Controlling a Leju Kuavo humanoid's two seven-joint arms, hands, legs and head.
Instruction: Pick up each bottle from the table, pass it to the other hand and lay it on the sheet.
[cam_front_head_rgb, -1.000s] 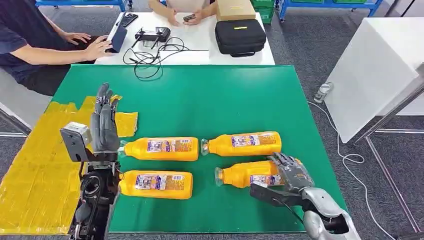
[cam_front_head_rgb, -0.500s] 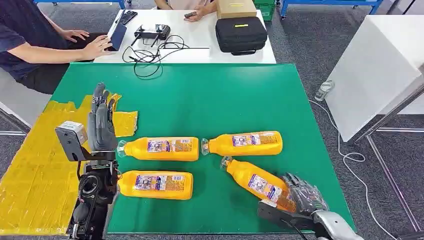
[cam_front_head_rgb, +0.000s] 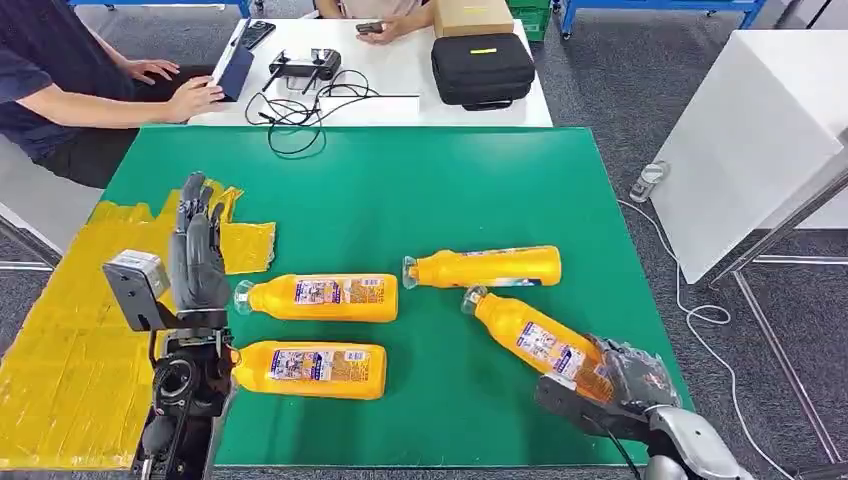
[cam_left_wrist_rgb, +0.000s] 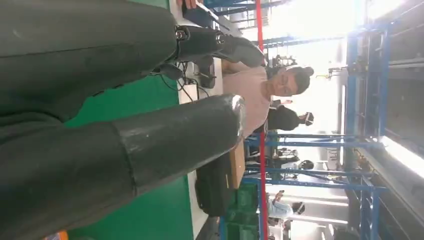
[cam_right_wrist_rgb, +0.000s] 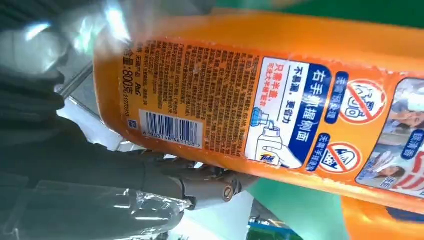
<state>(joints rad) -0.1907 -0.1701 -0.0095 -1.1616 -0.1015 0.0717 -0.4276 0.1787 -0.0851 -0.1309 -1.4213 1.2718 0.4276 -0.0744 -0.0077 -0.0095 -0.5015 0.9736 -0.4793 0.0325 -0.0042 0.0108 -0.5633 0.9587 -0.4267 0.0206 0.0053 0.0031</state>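
Yellow sheet (cam_front_head_rgb: 60, 340) carries no bottle yet, so I judge the task barely begun: three orange bottles lie on the green table (cam_front_head_rgb: 420, 190). My right hand (cam_front_head_rgb: 625, 380) grasps the fourth bottle (cam_front_head_rgb: 535, 340) by its base, tilted. My left hand (cam_front_head_rgb: 195, 255) waits upright, fingers extended, holding nothing.

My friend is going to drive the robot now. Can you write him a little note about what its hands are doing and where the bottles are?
Right hand grips the base end of one orange bottle, tilted, cap end pointing towards the middle of the green table.
Left hand is raised and holds nothing, fingers straight, beside the yellow sheet.
Three other bottles lie on the table: upper right, upper left, lower left.
Done: first bottle gripped. No bottle lies on the sheet.
Left: pass it to the left hand, lay it on the sheet, then the other three.
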